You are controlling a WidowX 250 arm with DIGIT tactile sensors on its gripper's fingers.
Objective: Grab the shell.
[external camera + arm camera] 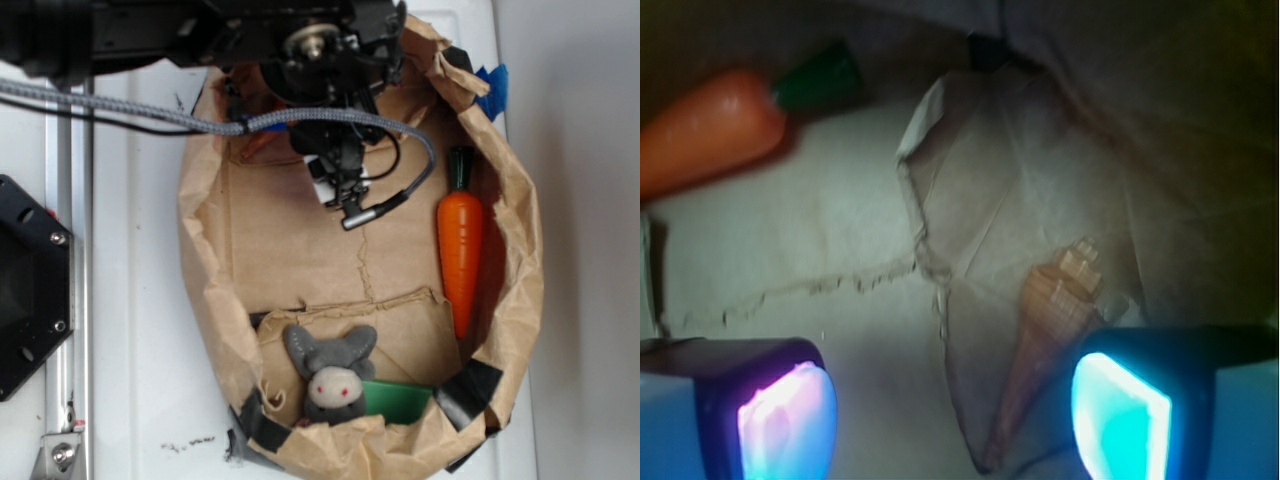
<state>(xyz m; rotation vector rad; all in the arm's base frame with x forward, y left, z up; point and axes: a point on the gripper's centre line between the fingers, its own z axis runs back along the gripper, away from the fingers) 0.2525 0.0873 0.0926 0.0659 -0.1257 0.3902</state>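
Below, ridged tapering shell [1055, 335] on creased paper; pincer [950, 415] spread, pads seemingly glowing.

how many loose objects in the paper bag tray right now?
4 visible: carrot along the right wall, stuffed bunny at the bottom edge, green block beside it, shell near the gripper, partly hidden from the exterior camera. The arm may hide more.
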